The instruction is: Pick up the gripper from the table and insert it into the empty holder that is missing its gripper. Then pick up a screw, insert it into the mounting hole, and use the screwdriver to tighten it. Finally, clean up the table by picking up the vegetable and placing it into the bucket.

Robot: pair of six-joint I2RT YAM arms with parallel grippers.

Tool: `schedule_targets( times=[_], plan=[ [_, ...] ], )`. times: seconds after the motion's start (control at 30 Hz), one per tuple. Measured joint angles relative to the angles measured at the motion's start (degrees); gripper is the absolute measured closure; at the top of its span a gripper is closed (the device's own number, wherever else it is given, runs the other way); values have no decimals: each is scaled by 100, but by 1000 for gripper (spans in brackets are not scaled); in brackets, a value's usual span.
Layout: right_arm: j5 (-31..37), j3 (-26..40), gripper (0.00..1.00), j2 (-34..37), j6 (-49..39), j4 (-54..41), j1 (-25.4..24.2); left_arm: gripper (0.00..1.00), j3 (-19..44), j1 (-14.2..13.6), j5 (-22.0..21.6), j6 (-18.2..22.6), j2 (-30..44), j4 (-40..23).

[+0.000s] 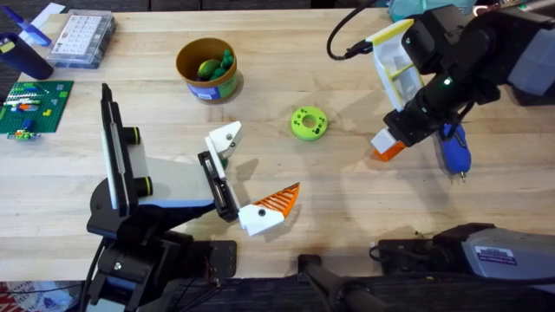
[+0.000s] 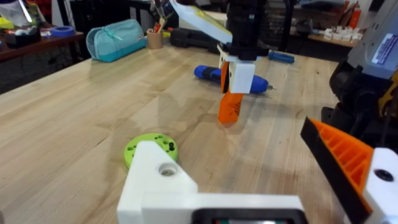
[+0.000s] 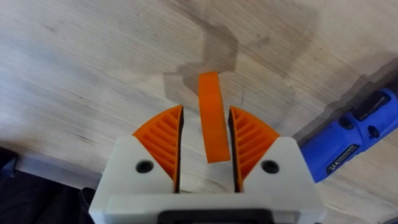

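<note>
While above table; right claw open around gripper | screwdriver just beside

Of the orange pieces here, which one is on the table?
The gripper, the small plain orange piece, on the wood between the right gripper's open fingers. The larger striped wedge sits mounted on the left arm's end.

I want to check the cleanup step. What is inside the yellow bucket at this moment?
In the bucket lie a green vegetable piece and a yellowish-green one. The bucket's floor beneath them is covered, so anything under them cannot be seen.
</note>
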Motion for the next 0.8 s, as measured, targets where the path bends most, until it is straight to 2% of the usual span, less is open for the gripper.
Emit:
schedule_targets(
  times=[0.8],
  plan=[
    [104,-1,589,0,19,-465,-2,6,19,0,-87,3,17,-56]
  ],
)
